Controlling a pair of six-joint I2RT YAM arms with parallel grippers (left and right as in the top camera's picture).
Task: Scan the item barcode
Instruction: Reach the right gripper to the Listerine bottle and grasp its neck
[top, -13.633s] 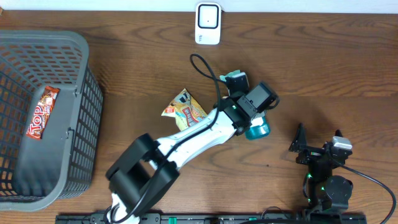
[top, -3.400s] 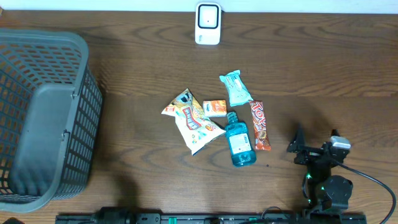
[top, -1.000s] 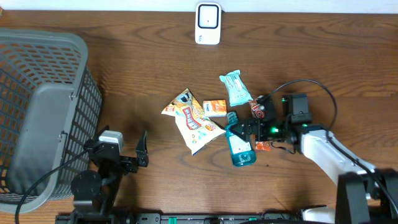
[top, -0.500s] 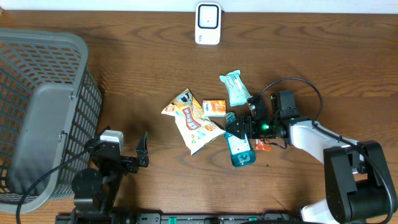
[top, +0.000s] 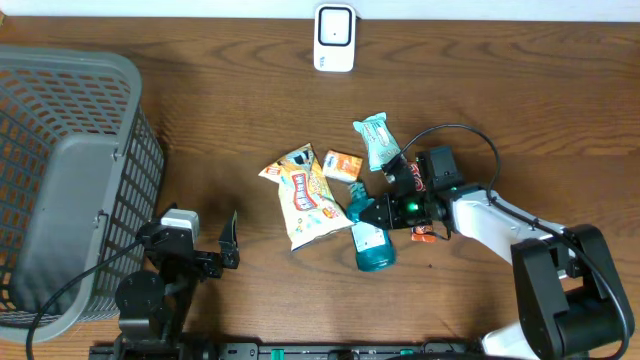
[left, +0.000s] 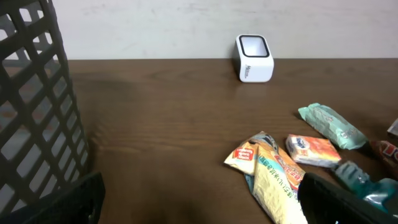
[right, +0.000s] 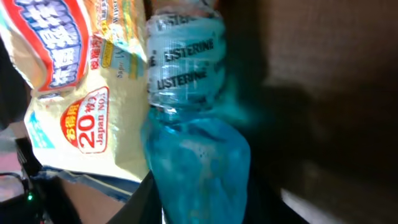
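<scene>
the blue bottle (top: 372, 245) lies on its side on the table (top: 540, 100), near the middle, with its cap end toward the far side. the right pincer (top: 362, 210) is pinching it at the neck, 1 finger on each side. in the right wrist view the bottle's label and blue body fill the space between the fingers. a snack bag (top: 306, 195) lies just beside the bottle, on its left. an orange box (top: 344, 165) and a teal packet (top: 376, 142) lie just beyond, and a red candy bar (top: 418, 185) shows partly under the right arm. the scanner (top: 334, 38) stands at the far edge, well apart from the bottle. the left pincer (top: 226, 250) is spread wide and holds nothing. it sits near the front edge beside the basket (top: 60, 70), well apart from the 5 items.
</scene>
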